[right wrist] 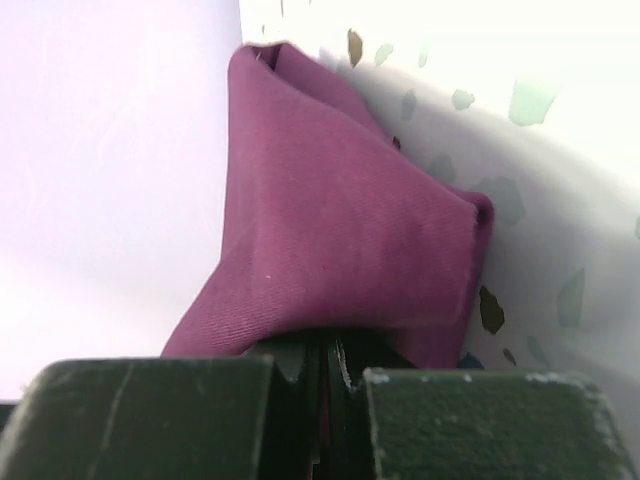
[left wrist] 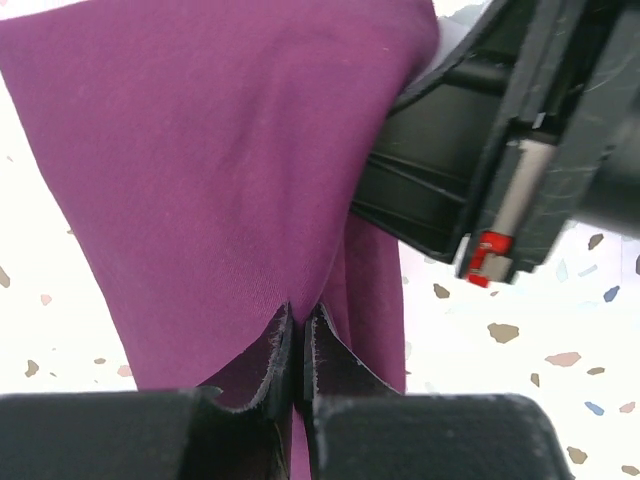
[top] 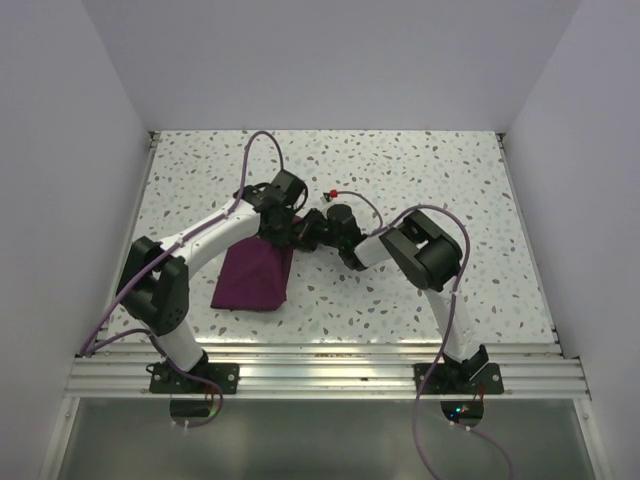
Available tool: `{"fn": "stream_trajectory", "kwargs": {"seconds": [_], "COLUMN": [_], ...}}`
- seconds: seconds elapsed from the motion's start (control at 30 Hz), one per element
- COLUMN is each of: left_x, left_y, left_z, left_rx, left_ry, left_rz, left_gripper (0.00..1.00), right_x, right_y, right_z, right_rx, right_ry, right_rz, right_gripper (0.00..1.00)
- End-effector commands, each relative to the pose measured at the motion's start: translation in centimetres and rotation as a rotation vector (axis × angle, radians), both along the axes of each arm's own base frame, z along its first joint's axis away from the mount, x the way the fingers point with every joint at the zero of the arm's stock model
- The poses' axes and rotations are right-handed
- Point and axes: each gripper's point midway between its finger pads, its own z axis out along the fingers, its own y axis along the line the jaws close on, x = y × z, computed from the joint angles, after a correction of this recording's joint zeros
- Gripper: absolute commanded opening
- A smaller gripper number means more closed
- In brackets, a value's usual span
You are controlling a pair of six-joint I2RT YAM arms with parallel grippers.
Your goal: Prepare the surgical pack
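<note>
Plum-purple cloth, one item: the surgical pack (top: 255, 278), a folded fabric piece with no visible markings. In the top view it sits left of centre in the frame. Its lower part lies flat on the desk (top: 420, 180), and its upper right corner is drawn up to where the two claws meet.

Left claw (top: 284, 224): reaches in from the lower left of the top view. In the left wrist view the left claw (left wrist: 298, 325) has its fingers pressed almost together on a fold of the pack (left wrist: 220, 170), which spreads upward across most of that frame.

Right claw (top: 306, 232): reaches in from the right of the top view, tip just beside the left claw. In the right wrist view the right claw (right wrist: 328, 352) is closed tight on a bunched corner of the pack (right wrist: 340, 230), which rises from between the fingers in a puffed fold.

Right arm (left wrist: 500, 150): black housing with a small red part, upper right of the left wrist view, touching the cloth's edge.

Desk: white, flecked with grey and brown speckles.

Cables (top: 262, 140): purple, looping above each arm.

Rail (top: 330, 375): ribbed metal, bottom of the top view, carrying both arm bases.

Walls (top: 330, 60): plain pale lilac on three sides.
</note>
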Motion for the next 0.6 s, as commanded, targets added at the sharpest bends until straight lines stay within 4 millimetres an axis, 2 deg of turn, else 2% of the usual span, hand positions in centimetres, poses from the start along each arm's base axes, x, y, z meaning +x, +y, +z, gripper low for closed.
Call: {"fn": "stream_trajectory", "kwargs": {"seconds": [0.0, 0.17, 0.23, 0.33, 0.37, 0.4, 0.43, 0.47, 0.57], "left_x": [0.5, 0.2, 0.0, -0.3, -0.4, -0.4, -0.4, -0.4, -0.1], "left_y": [-2.3, -2.5, -2.6, -2.6, -2.5, -2.5, -2.5, -2.5, -2.0], "left_z": [2.1, 1.4, 1.1, 0.5, 0.5, 0.7, 1.0, 1.2, 2.7], "left_rx": [-0.075, -0.075, -0.082, -0.084, -0.084, -0.090, -0.099, -0.107, -0.129], "left_ry": [-0.047, -0.030, -0.018, 0.003, 0.001, -0.003, -0.011, -0.013, -0.043], "left_rz": [-0.061, -0.065, -0.066, -0.061, -0.058, -0.054, -0.052, -0.051, -0.032], "left_gripper": [0.00, 0.00, 0.00, 0.00, 0.06, 0.11, 0.17, 0.25, 0.41], "right_x": [3.1, 3.8, 3.8, 3.8, 3.7, 3.5, 2.9, 3.1, 3.2], "right_y": [0.5, 0.2, 0.8, 0.0, -0.3, -0.9, -0.9, -1.8, -2.6], "right_z": [1.5, -0.8, -0.5, -0.5, 0.2, -0.5, -0.2, -0.1, 0.6], "right_rx": [0.049, -0.006, 0.029, 0.005, -0.006, -0.033, -0.022, -0.016, 0.011], "right_ry": [-0.072, -0.074, -0.087, -0.070, -0.089, -0.059, -0.054, -0.051, -0.078], "right_rz": [-0.142, -0.152, -0.104, -0.056, -0.043, -0.033, 0.018, 0.024, 0.081], "right_gripper": [0.00, 0.00, 0.00, 0.00, 0.00, 0.01, 0.02, 0.03, 0.04]}}
